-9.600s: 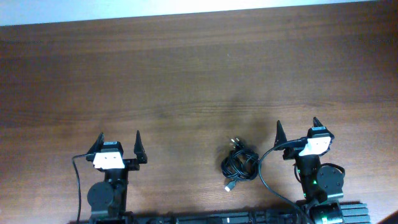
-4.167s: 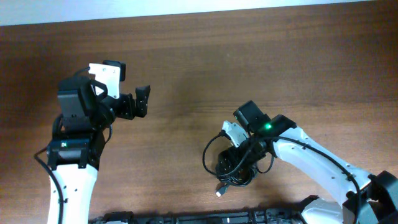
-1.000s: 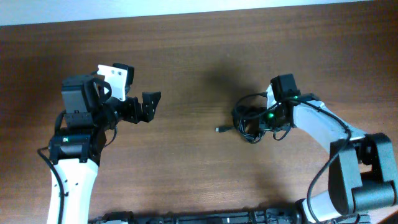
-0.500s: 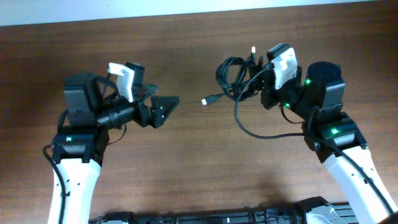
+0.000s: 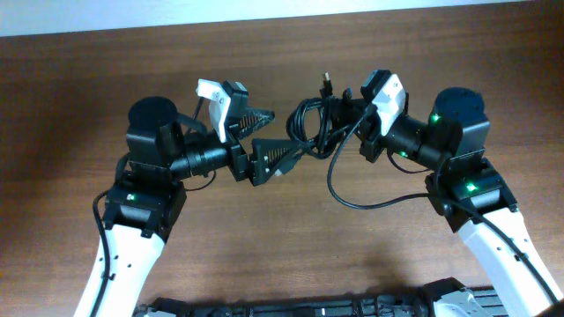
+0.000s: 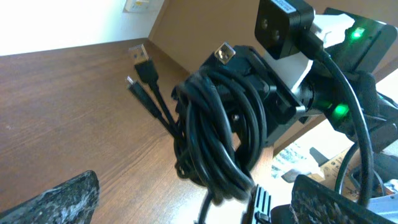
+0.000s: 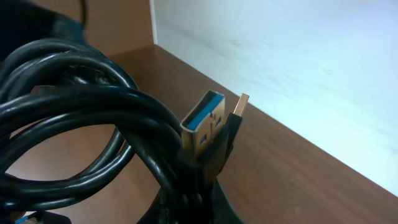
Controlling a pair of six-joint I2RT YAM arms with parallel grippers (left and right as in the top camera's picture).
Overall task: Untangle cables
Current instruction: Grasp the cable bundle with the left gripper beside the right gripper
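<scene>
The cables are a tight bundle of thin, glossy black cords, wound round and round into a knot. The bundle is pinched in the right gripper, whose jaws are closed hard on it. It is held up off the brown wood-grain table.

Your left gripper faces the right gripper from the other side of the bundle, with its jaws spread as wide as they go. One finger reaches above the near edge of the knot and one below it. In the overhead view you cannot tell whether either finger touches a cord. From the left wrist, the two fingers show as rough, speckled dark grey wedges at the bottom corners, with the knot between them and further out.

Right in front of the right gripper, a flat rectangular metal plug with a blue insert stands upright out of the coils. On the side of the knot away from the right gripper, two cord ends stick out. One has a wider black and silver plug and the other a smaller, narrower plug.
</scene>
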